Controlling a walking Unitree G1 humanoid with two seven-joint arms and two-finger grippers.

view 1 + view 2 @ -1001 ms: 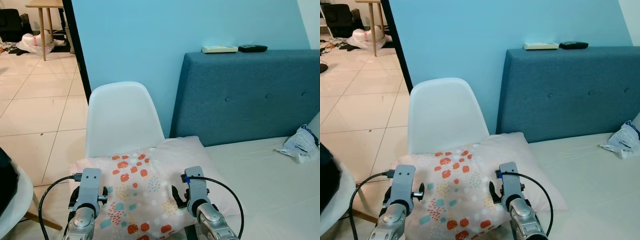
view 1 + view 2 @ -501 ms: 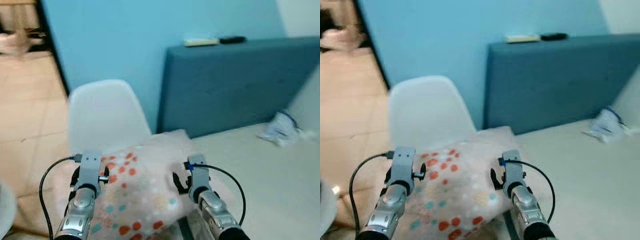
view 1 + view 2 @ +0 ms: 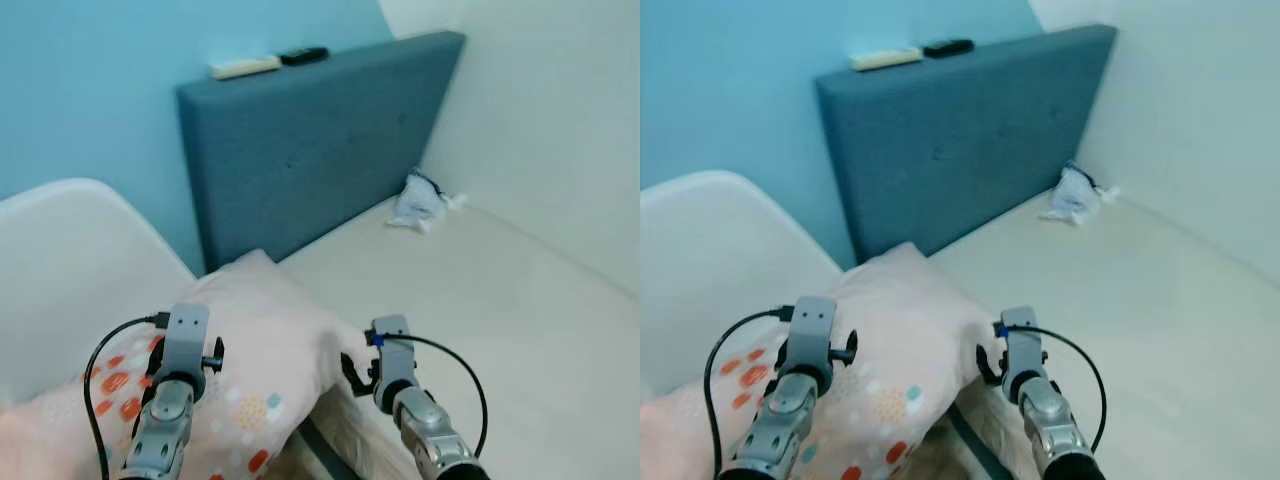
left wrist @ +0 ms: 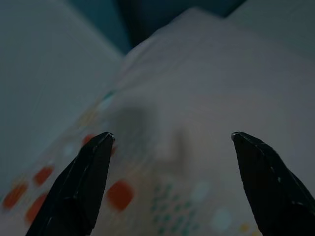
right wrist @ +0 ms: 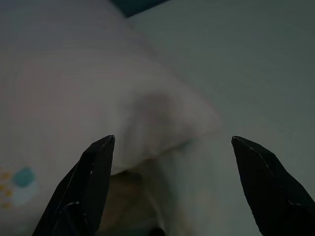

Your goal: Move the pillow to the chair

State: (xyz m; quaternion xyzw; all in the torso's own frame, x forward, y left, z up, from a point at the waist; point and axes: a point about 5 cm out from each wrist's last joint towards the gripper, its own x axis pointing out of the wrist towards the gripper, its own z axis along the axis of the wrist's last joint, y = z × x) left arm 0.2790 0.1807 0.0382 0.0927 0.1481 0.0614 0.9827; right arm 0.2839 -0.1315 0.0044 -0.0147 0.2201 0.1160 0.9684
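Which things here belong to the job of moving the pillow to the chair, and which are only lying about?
Job:
pillow
white chair
left gripper, open
right gripper, open

Lying about:
crumpled bag on the bed
two remotes on the headboard

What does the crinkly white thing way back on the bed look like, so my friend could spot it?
Start at the blue headboard behind the bed. Follow it to the corner by the white wall; there lies a small crumpled white bag with dark markings on the mattress. Unlike the big soft pillow with coloured spots near the robot, it is tiny, scrunched and lies alone.
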